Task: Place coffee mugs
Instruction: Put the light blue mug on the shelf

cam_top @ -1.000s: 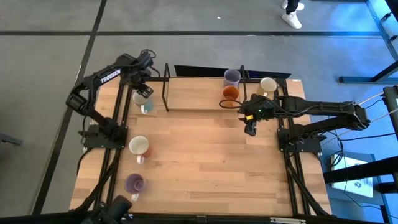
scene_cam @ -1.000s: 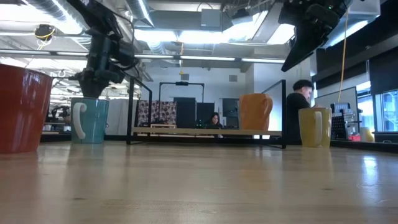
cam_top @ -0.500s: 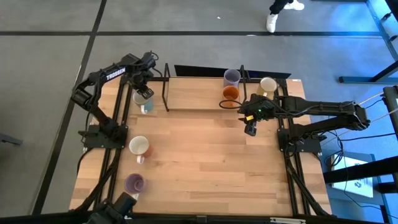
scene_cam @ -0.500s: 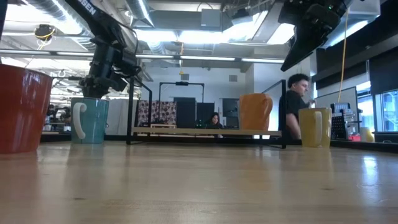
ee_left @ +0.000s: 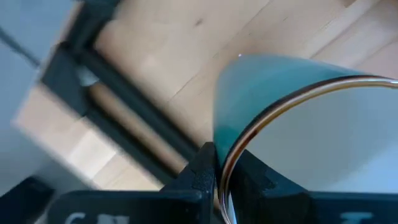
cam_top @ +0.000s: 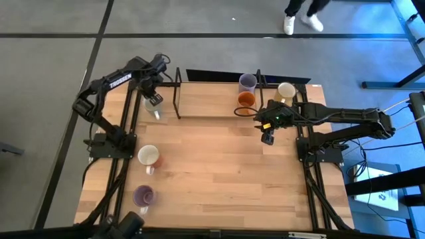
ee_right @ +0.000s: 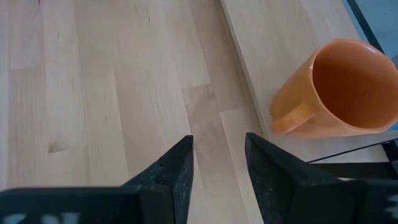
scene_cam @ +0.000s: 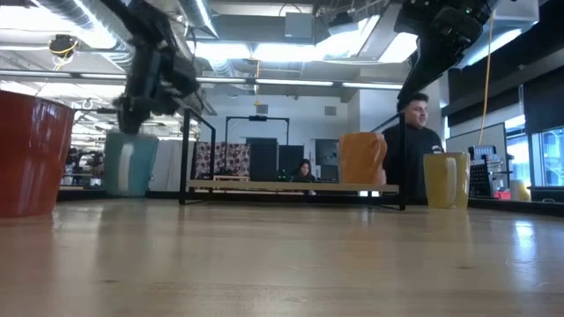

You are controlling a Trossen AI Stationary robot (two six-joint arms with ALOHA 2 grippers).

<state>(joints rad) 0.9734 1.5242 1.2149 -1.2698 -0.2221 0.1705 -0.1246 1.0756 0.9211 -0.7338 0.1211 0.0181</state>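
Observation:
My left gripper [cam_top: 154, 101] is at the table's far left, shut on a teal mug [cam_top: 153, 111] that is white inside. The mug shows blurred in the low view [scene_cam: 130, 163]. My right gripper [cam_top: 266, 139] hangs open above bare wood at the right, near side of the rack, holding nothing. An orange mug [ee_right: 336, 93] and a lavender mug [cam_top: 248, 82] stand on the raised wooden rack [cam_top: 212, 99]. A cream mug [cam_top: 286, 91] stands right of them. A white mug with a reddish outside [cam_top: 148, 156] and a purple mug [cam_top: 143, 196] stand on the table's left. My left gripper pinches the teal mug's rim [ee_left: 249, 134], one finger inside the mug and one outside against its wall. The fingers come from above, pointing down. The mug hangs about upright below them, its base close over the table.
A black metal frame [cam_top: 176, 93] borders the rack's left end, close to the held mug. The middle and near part of the wooden tabletop [cam_top: 219, 172] holds no objects. A person [scene_cam: 414, 141] stands in the room behind the table.
My left gripper has shut on the teal mug's rim. The mug now shows blurred and a little higher in the low view, drawn up off its spot. My right gripper has kept still.

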